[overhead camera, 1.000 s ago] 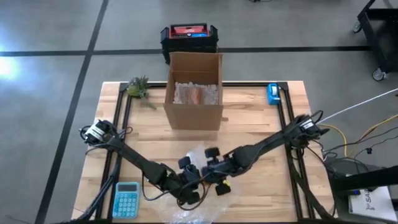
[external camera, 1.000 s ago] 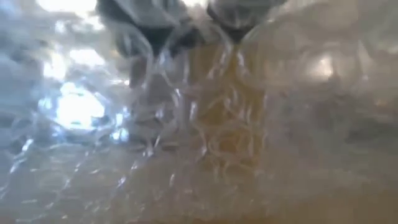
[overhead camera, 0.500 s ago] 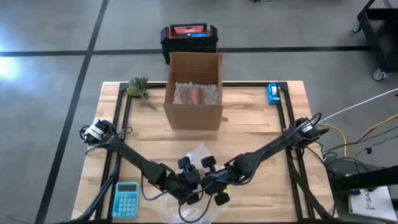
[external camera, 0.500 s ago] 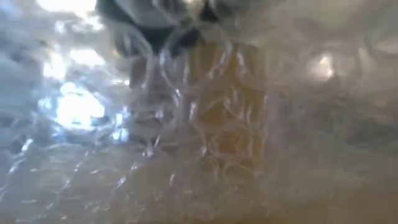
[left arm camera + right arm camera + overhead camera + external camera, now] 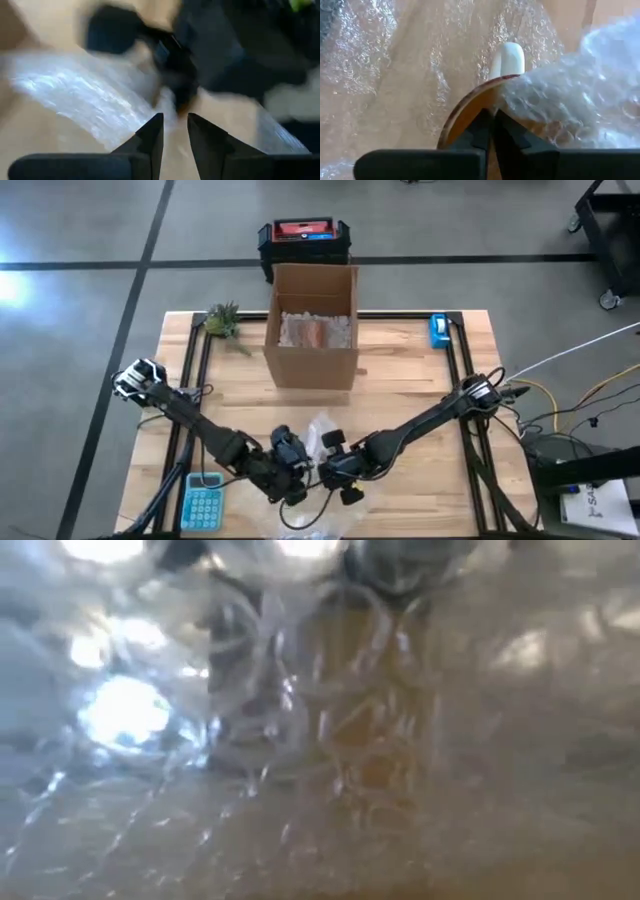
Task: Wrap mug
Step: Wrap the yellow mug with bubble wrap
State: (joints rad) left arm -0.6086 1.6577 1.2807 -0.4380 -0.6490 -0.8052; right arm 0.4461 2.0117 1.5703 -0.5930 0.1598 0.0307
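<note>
Your right gripper (image 5: 491, 121) is closed over the open mouth of the one mug (image 5: 480, 100), which lies on one bubble wrap sheet (image 5: 385, 75) near the table's (image 5: 420, 370) front edge. Your left gripper (image 5: 174, 131) sits just beside it, fingers slightly parted, gripping nothing. One cardboard box (image 5: 312, 330) stands behind them.

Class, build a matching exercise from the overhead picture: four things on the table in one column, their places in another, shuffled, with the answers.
Things:
1. box
2. calculator
3. plant
4. blue tape holder

Places:
A. far left corner
B. far right edge
C. near left corner
D. far middle, open on top

Pairs: 1-D, 2-C, 3-A, 4-B
</note>
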